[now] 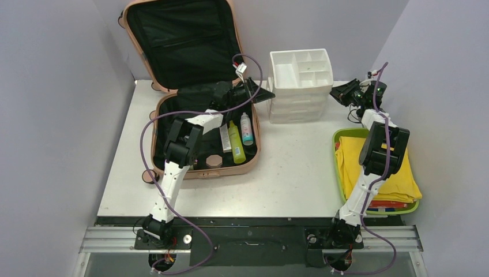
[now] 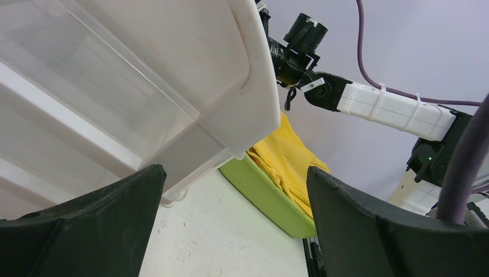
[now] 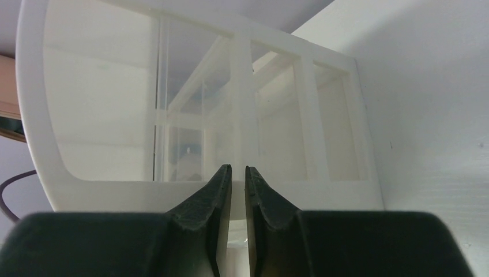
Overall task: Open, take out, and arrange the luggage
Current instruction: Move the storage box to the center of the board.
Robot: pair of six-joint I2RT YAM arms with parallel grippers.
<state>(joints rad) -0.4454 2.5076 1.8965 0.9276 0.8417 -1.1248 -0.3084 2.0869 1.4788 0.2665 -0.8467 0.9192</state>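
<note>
Left pincer (image 2: pixel 233 173): jaws wide apart, empty, beside organizer (image 1: pixel 295 107).
Right pincer (image 3: pixel 237 190): jaws almost together, nothing visibly held, at organizer's 3 o'clock.
Luggage (image 1: pixel 179 46): 10 o'clock of worktop (image 1: pixel 288 173); open, lid upright, base flat.
Bearing: luggage lies at 8 o'clock from left pincer; long axis 12–6; left arm (image 1: pixel 181 144) nearer, reaching across its base.
Appearance: salmon-pink shell, black lining, bottles (image 1: pixel 236 141) inside base.

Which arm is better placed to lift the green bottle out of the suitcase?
Probably left. The left claw, open, hangs beside the luggage near the green bottle; the right claw, nearly closed, sits beyond the white organizer, farther off.
</note>
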